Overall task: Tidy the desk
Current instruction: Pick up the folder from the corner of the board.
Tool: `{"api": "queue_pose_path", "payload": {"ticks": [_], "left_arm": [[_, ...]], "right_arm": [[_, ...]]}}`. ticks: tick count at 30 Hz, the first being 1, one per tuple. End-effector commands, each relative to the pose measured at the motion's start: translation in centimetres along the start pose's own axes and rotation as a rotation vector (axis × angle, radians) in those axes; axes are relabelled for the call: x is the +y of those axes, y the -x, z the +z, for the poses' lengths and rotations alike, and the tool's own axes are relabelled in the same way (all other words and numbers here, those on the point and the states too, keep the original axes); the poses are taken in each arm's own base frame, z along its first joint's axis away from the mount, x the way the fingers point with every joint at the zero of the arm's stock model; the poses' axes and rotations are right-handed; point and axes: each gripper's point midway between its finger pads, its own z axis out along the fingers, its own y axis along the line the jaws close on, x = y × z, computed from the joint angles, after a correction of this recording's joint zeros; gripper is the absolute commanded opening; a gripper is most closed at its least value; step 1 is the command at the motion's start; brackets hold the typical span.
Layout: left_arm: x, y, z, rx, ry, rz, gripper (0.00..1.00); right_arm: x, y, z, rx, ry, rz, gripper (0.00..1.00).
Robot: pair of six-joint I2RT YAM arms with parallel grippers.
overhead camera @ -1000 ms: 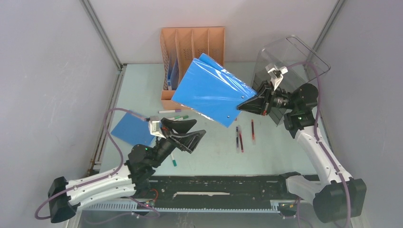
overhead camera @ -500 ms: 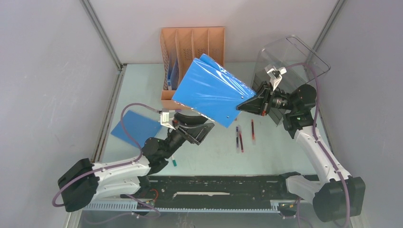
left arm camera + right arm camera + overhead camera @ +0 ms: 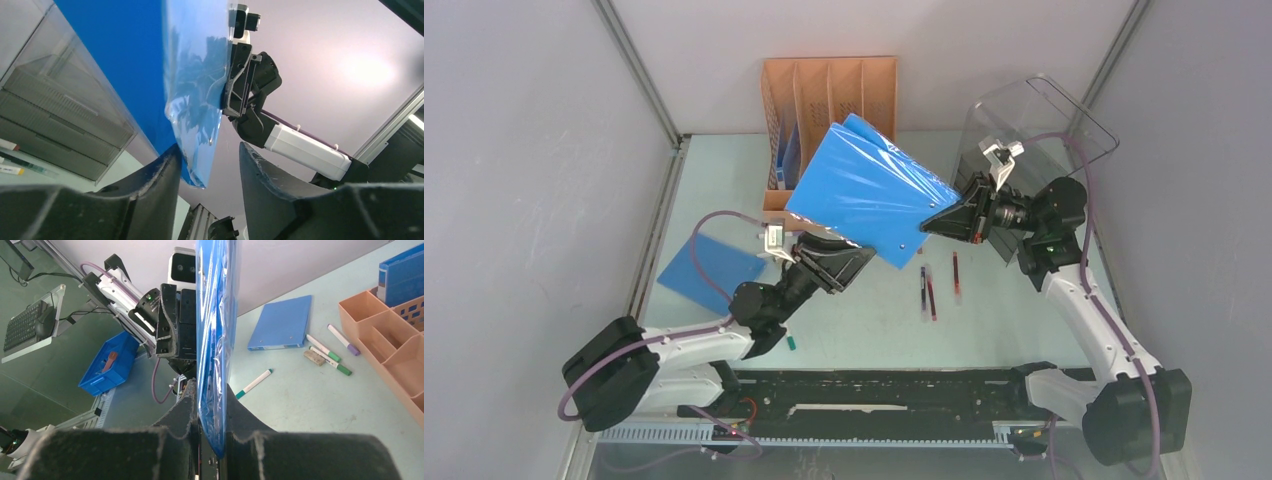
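Note:
A large blue folder (image 3: 869, 190) in a clear sleeve hangs tilted above the desk (image 3: 1014, 320). My right gripper (image 3: 934, 222) is shut on its right edge, and the right wrist view shows the folder (image 3: 215, 340) pinched between both fingers at my right gripper (image 3: 212, 405). My left gripper (image 3: 864, 262) stands under the folder's lower corner. In the left wrist view this corner (image 3: 197, 170) sits between the jaws of my left gripper (image 3: 207, 160), against the left finger, with a gap to the right one. The jaws are open.
An orange file rack (image 3: 829, 85) holding blue folders stands at the back, with a clear bin (image 3: 1034, 125) at back right. A smaller blue folder (image 3: 709, 265) lies flat at left. Markers lie near the rack (image 3: 781, 235), a green-capped one (image 3: 790, 340) by the left arm, and pens (image 3: 929, 290) mid-desk.
My left arm has moved forward and right, bringing its gripper under the folder's lower corner. Its jaws have narrowed around that corner. The right gripper and folder have held still.

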Motion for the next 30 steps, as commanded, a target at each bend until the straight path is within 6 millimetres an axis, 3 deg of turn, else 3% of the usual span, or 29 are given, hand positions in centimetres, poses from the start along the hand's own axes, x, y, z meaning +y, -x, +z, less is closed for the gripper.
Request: {"api": "queue_pose_path", "payload": {"ticks": [1,7,9,12,14,17,22,26,28,30], "left_arm": [[-1.8,1.6,1.0,-0.042,-0.075,0.002,0.46],[-1.4,1.4,1.3,-0.027,-0.074,-0.003,0.32],[-1.3,1.4,1.3,-0.021,-0.075,-0.001,0.23],[-1.0,1.5,1.1,-0.018,-0.072,0.002,0.01],[-0.7,1.6,0.8,-0.021,-0.061,-0.004,0.00],[-0.3,1.9,0.1,-0.025,-0.050,0.000,0.00],[0.1,2.2,-1.3,0.003,-0.047,0.004,0.00],[0.6,1.8,-2.8,0.052,-0.023,-0.001,0.00],[0.8,1.4,-3.6,0.085,-0.012,-0.003,0.00],[0.3,1.1,-4.4,0.119,-0.020,-0.001,0.00]], "right_arm": [[0.0,0.1,0.4,-0.007,0.007,-0.031,0.00],[-0.1,-0.4,0.9,0.006,0.018,-0.021,0.00],[-0.1,-0.6,1.0,0.011,0.021,-0.020,0.00],[-0.2,-0.7,1.2,0.014,0.022,-0.020,0.00],[-0.3,-0.8,1.2,0.016,0.019,-0.020,0.00],[-0.7,-1.0,1.1,0.016,0.004,-0.031,0.16],[-1.5,-1.4,1.0,0.026,-0.012,-0.047,0.63],[-1.9,-1.8,1.1,0.040,-0.003,-0.040,0.90],[-2.0,-2.1,1.2,0.048,0.004,-0.036,0.99],[-2.3,-2.4,1.4,0.064,0.011,-0.023,1.00]]}}
